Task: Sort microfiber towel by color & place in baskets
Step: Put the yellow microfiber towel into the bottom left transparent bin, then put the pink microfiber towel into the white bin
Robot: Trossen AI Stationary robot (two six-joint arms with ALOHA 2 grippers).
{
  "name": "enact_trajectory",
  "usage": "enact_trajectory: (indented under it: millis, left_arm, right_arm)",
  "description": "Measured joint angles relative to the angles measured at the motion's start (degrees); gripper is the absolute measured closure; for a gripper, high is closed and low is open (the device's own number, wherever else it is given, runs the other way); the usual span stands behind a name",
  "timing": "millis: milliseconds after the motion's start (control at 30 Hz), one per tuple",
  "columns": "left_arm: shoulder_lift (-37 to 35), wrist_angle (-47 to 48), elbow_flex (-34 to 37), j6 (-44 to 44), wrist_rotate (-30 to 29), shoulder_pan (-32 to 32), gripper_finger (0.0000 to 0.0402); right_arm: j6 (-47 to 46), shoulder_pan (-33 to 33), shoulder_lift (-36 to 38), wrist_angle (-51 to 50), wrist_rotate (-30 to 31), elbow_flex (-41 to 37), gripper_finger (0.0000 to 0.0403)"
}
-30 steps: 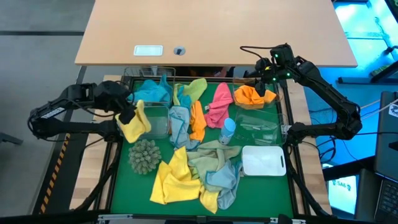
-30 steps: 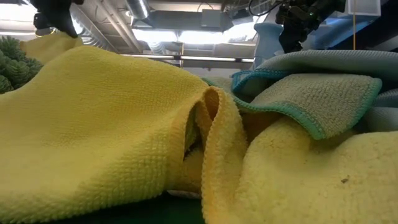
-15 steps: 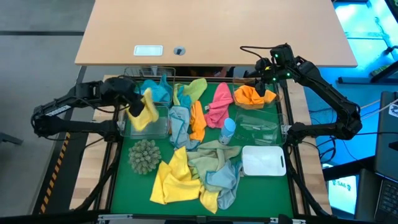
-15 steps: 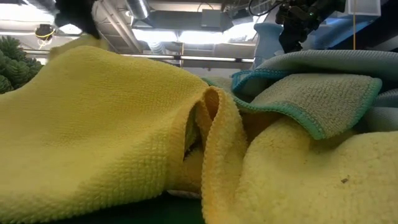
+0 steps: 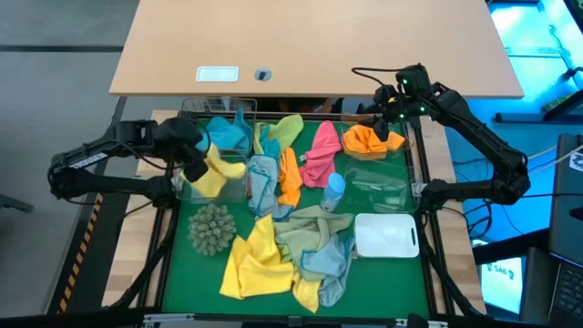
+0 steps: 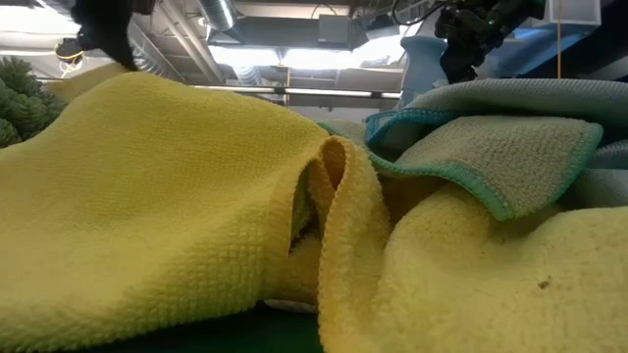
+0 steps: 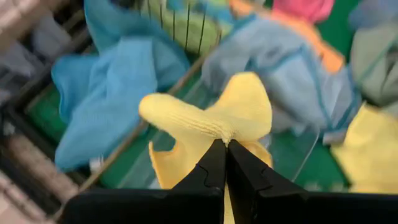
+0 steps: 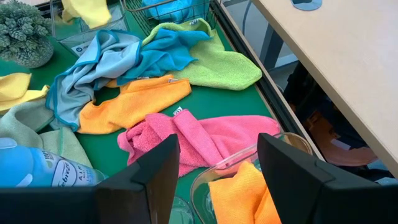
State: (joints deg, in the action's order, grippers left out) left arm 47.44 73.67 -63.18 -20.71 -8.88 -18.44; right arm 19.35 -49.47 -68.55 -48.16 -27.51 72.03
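Left gripper (image 7: pixel 225 144) had its jaws clenched on a fuzzy yellow microfiber towel (image 7: pixel 211 118), dangling over the clear plastic basket (image 5: pixel 219 179) below for dropping; right gripper (image 8: pixel 217 163) waited, jaws spread.

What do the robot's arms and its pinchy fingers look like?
Both arms are dark, almost black, built from jointed tube-like segments. The left gripper has two flat black fingers that taper to narrow tips. The right gripper has two broad, blocky black fingers with squared edges. A thin black cable loops near the right arm's wrist, where small green lights glow.
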Motion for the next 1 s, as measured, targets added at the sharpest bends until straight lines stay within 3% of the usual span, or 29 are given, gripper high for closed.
enact_trajectory:
  millis: [200,567,1000]
  left_arm:
    - [0.7,6.1,0.0,-0.2,0.7,0.0,0.0401]
    - [1.0,6.7,0.0,-0.2,3.0,0.0,0.0396]
    - [1.0,6.3,0.0,-1.6,3.9,0.0,0.0289]
  right_arm:
    - [0.0,0.0,0.0,0.0,0.0,0.0,0.0187]
    - [0.0,0.0,0.0,0.0,0.0,0.0,0.0187]
    - [0.0,0.0,0.0,0.0,-0.1,0.0,0.0187]
